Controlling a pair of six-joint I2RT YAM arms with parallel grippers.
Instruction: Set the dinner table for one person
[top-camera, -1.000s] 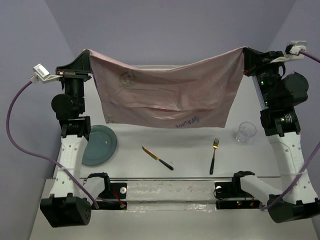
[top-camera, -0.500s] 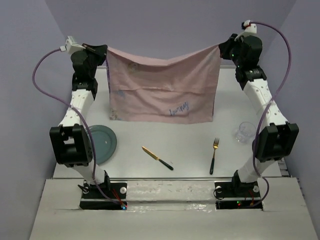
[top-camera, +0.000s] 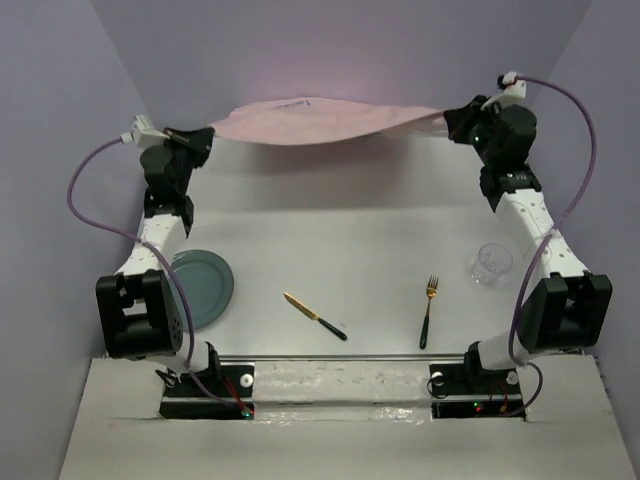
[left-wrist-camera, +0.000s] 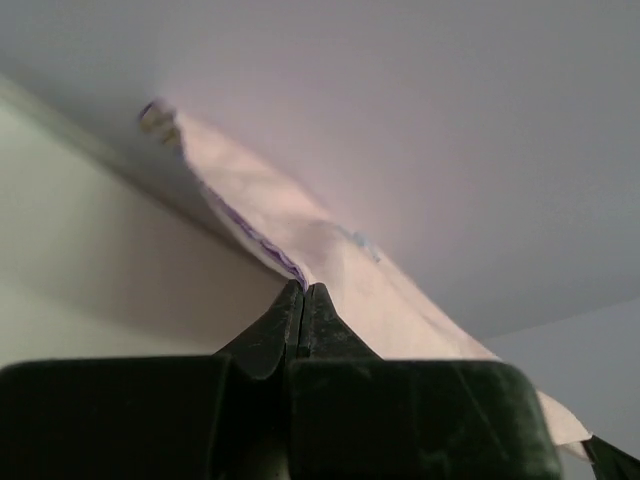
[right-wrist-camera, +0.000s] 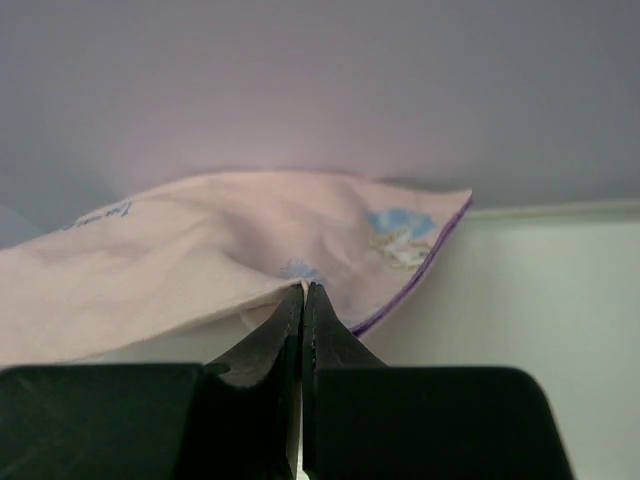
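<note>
Plate (top-camera: 210, 285) partly hidden by the left arm (top-camera: 140, 315) — cloth (right-wrist-camera: 200, 260) lettering unreadable.

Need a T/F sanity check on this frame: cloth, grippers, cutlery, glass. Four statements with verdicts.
1. The left gripper and right gripper are each shut on an edge of the pink cloth placemat. True.
2. The gold fork with dark handle lies on the round teal plate. False: it lies on the bare white tabletop, well apart from the plate.
3. The clear drinking glass stands upright by the right arm. True.
4. The gold-bladed knife rests on the placemat. False: the placemat is held in the air at the far side; the knife lies on the tabletop.
</note>
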